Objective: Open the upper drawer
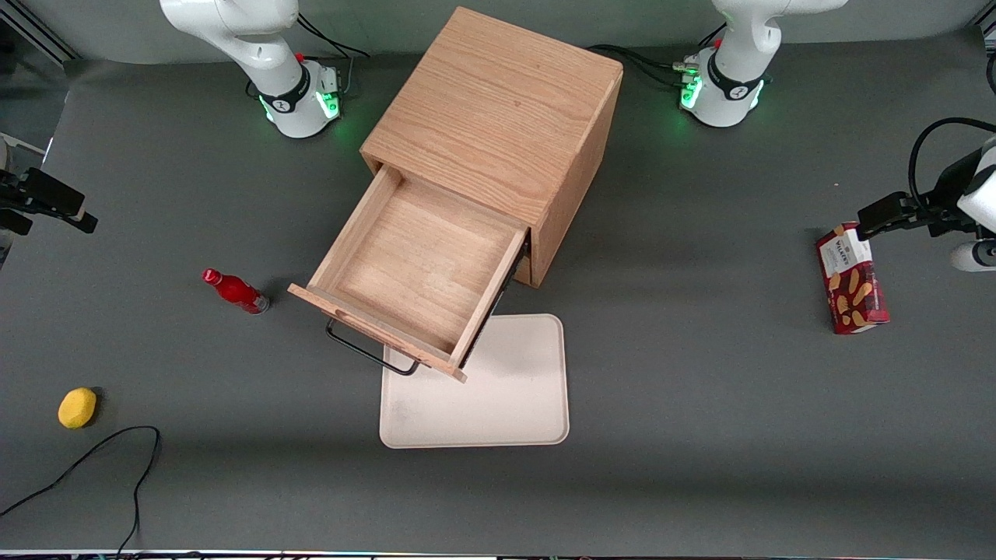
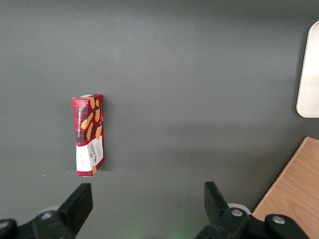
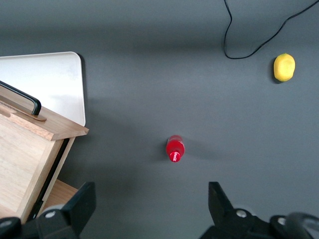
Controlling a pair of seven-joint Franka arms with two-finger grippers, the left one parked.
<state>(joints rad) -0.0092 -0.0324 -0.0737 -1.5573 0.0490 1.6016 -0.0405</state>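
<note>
Upper drawer [image 1: 412, 268] pulled well out of the oak cabinet [image 1: 498, 117], centre of the front frame. Its inside is bare wood, nothing in it. Black bar handle [image 1: 369, 354] on the drawer front, at the end nearest the camera, overhanging a corner of the cream tray [image 1: 506, 404]. Tray lies flat on the grey table [image 1: 700, 428], lower centre of the frame, partly under the drawer front.

Gripper [image 1: 47, 206] at the extreme left edge of the front frame, mid-height, high over the table at the working arm's end and well apart from the drawer. Wrist camera looks straight down past both fingers [image 3: 79, 206]: jaws spread wide, nothing between them, only table below.

Red bottle [image 1: 236, 291] stands on the table left of centre in the front frame, near the drawer front but not touching it. Yellow lemon-like fruit [image 1: 77, 407] lower left, nearer the camera than the bottle. Black cable [image 1: 117, 459] loops across the lower-left corner, close to the fruit.

Red biscuit box [image 1: 852, 278] at the right of the front frame, toward the parked arm's end, lying flat, well apart from the cabinet.
</note>
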